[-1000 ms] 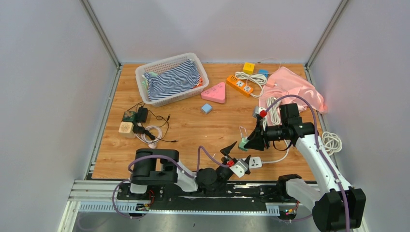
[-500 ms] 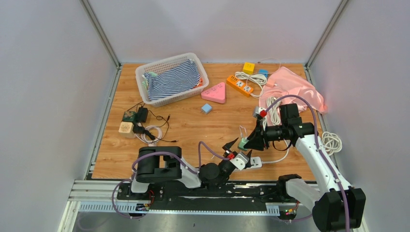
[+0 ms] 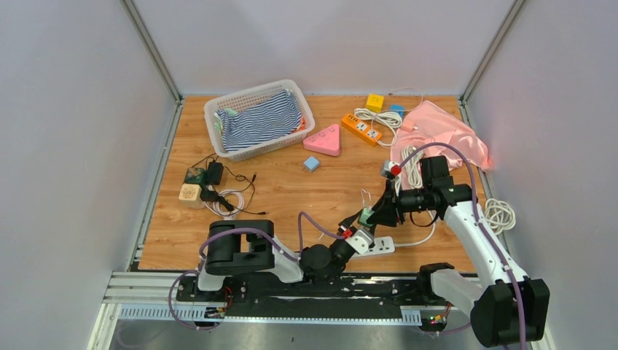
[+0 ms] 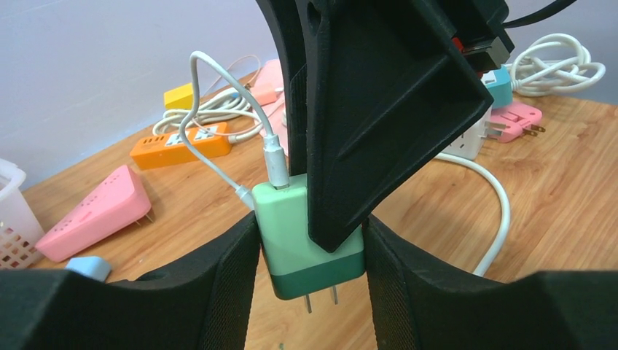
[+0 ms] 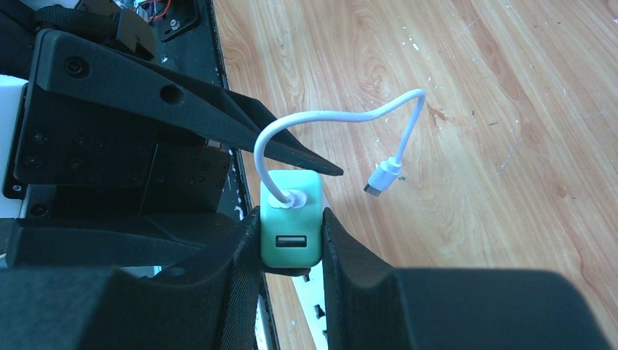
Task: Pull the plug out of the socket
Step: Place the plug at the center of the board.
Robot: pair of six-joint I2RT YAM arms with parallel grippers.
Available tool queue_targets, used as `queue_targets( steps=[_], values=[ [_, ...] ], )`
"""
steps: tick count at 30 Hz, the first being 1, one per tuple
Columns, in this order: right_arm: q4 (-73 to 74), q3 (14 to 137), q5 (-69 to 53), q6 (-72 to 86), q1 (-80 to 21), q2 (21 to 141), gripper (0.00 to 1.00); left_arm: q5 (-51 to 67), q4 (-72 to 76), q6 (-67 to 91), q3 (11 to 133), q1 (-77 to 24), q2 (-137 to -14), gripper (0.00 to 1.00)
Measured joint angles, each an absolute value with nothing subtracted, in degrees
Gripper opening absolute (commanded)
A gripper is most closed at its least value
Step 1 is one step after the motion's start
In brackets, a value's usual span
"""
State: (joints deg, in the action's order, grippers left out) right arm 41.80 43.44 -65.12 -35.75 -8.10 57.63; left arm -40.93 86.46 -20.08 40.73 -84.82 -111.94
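Right gripper: clamped on the mint-green USB charger; in its own wrist view the body sits squeezed between the two pads.
USB charger: in the air over the wooden table, just beside the white power strip near the front edge; its two prongs hang bare, with nothing around them.
Cable: a short white USB cable loops up from the charger's top; its far connector dangles free.
Left gripper: jaws partly apart, bracketing the charger's lower half crosswise to the right gripper's hold; its fingers lie against or just shy of the two sides – whether they press cannot be told.
Step in hand: the plug looks already out of the socket; this reads as a second hold on the charger – a handover or a steadying grip, by my judgement.
Next move: the left jaws need to seat squarely on the charger sides, clear of the prongs and of the right finger; only then should either grip ease; the loose cable could snag on a finger.
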Motion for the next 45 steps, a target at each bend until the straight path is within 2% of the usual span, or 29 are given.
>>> queue_targets(
  steps=[6,11,17,21,34,45],
  values=[
    [41.19,43.44,-65.14,-35.68,-8.1,57.98,0.12,-40.71,86.41,-19.07,40.71,-84.47,-111.94,0.18],
    [41.1,43.42,-65.04,-35.55,-8.1,58.08,0.29,-39.92,86.48,-18.35,40.4,-84.16,-111.94,0.04],
    [41.15,43.18,-65.1,-35.51,-8.1,58.08,0.5,-38.54,86.5,-17.43,39.57,-83.81,-111.94,0.01],
    [41.15,43.16,-65.23,-35.51,-8.12,58.06,0.57,-37.85,86.37,-16.75,38.54,-83.68,-111.94,0.0],
    [41.12,43.13,-65.21,-35.55,-8.12,56.38,0.58,-34.94,86.3,-12.64,32.67,-82.17,-111.39,0.0],
    [41.12,43.13,-63.99,-35.55,-8.12,55.57,0.58,-31.64,84.99,-3.31,23.03,-75.24,-100.95,0.0]
  ],
)
